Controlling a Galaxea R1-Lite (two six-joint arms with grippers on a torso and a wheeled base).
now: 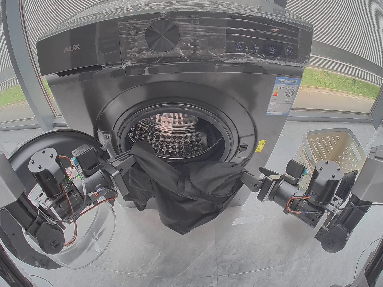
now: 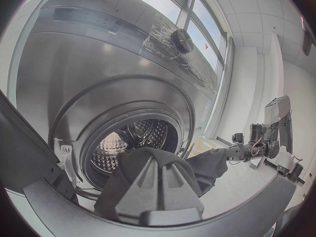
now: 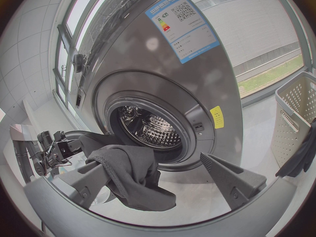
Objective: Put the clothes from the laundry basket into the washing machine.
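Black garment [image 1: 187, 192] in left pincer [image 1: 129, 159]

Bright daylight from the windows [image 1: 339, 88] glares on the washing machine [image 1: 79, 96]; fisheye edges bend and darken.

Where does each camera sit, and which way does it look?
Head view: on the robot's head, looking down at the washing machine; left gripper and right gripper show.
Left wrist view: on the left wrist, facing the drum; left gripper shut on the garment.
Right wrist view: on the right wrist, facing the drum; right gripper open, garment draped on one finger.
All share the drum and garment.
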